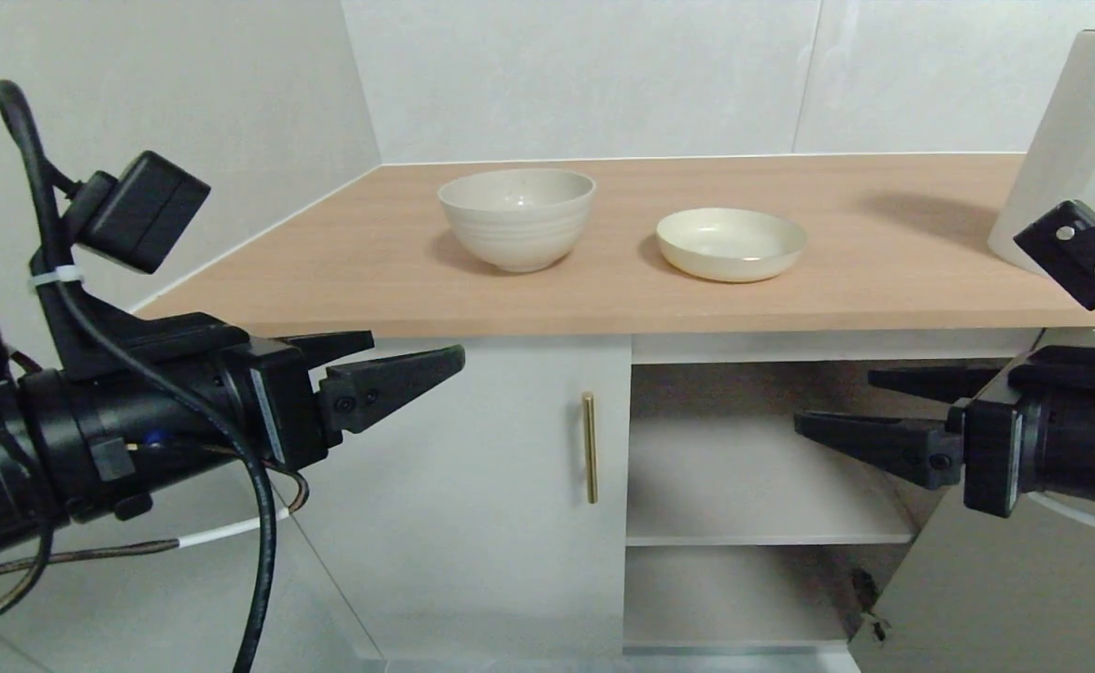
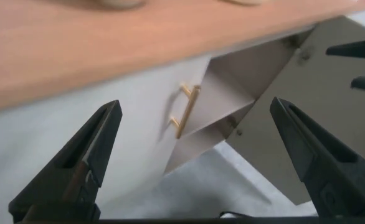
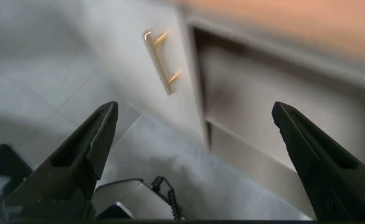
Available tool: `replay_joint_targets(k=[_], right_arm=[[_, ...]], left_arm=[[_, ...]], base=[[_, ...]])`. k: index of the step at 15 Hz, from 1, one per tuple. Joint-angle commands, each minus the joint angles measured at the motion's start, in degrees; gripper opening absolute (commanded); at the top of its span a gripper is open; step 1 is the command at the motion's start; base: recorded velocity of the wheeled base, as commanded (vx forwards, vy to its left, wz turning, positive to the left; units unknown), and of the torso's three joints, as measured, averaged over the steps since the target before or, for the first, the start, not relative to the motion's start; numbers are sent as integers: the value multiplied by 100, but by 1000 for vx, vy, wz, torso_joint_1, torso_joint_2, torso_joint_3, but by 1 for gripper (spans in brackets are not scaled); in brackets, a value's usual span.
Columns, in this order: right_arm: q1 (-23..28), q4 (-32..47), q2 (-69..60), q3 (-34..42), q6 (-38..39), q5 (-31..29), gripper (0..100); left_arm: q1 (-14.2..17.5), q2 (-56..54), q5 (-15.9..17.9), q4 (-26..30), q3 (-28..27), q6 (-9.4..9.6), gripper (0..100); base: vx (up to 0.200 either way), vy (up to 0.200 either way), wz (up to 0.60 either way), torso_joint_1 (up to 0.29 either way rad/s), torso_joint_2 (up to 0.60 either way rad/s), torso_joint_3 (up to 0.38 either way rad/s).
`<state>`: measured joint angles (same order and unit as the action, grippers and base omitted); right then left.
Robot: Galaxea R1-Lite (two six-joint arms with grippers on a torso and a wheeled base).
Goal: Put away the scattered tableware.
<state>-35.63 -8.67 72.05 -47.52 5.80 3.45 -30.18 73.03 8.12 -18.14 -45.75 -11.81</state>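
Tableware: deep bowl (image 1: 517,217) left, shallow dish (image 1: 731,243) right, on wooden surface (image 1: 884,271) above open cabinet shelf (image 1: 753,472) | left gripper (image 1: 417,346), right gripper (image 1: 834,399): fingers spread, empty, near | likely glazed ceramic: rigid, slippery, breakable; pinch the rim.

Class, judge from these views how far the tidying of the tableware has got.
Done: one cabinet compartment stands open. In hand: nothing; the left pincer and right pincer are open and hold nothing, in front of the cabinet. Left: the deep bowl and shallow dish both sit on the countertop.
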Motion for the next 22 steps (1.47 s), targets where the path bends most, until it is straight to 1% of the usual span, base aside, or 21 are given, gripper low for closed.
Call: replay_joint_targets(k=[1,7,14,16,18,19,20,21,22], right_arm=[[-14,-12,-15,-3,0,7,100],[-23,-21,29,-12,-27,7,100],[-14,-162,108,-3,-27,7,100],[21,-399,275,-3,-18,-2,100],[223,-724,468,-3,-9,-11,100],[259,-838,539,-21,9,-11,100],[276,-1076,758,-170,88,-81,100],[276,-970,1031,-609,360,-415,100],[276,-847,1154,-794,501,-644,100]], left_arm=[[-5,9,5,-23,-4,-5,100],[-5,44,5,-23,-4,-5,100],[-5,132,5,-23,5,-5,100],[-5,159,5,-23,5,-5,100],[21,211,-3,-32,-57,-14,100],[21,229,-12,-32,-118,-14,100],[74,352,-47,3,-364,-32,100],[285,563,-56,126,-769,-181,100],[390,660,-65,258,-971,-251,100]], base=[[0,0,0,90,-574,-349],[0,0,0,107,-487,-334],[0,0,0,166,-480,-313],[0,0,0,190,-493,-303],[0,0,0,134,-327,-193],[0,0,0,51,-134,-90],[0,0,0,36,-76,-41],[0,0,0,0,0,0],[0,0,0,0,0,0]])
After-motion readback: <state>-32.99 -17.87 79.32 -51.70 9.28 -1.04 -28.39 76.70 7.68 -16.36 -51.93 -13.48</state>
